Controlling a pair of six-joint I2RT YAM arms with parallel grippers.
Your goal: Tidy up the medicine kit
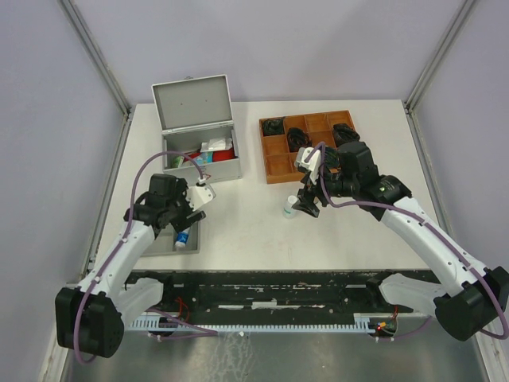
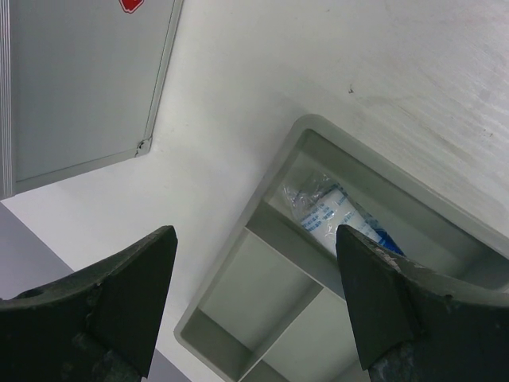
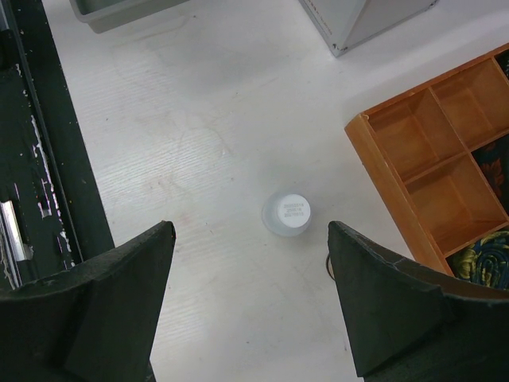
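Observation:
The medicine kit, a silver-grey metal case, stands at the back left with its lid raised and small packages inside. Its outer wall shows in the left wrist view and a corner in the right wrist view. My left gripper hangs open over a grey divided tray. A blue-and-white packet lies in one compartment of it. My right gripper is open above a small white-capped bottle standing on the table. Neither gripper holds anything.
A brown wooden compartment tray sits right of the case, with dark items in several back cells. The bottle stands just in front of its front edge, near the left corner. The grey tray's far end shows at the top of the right wrist view.

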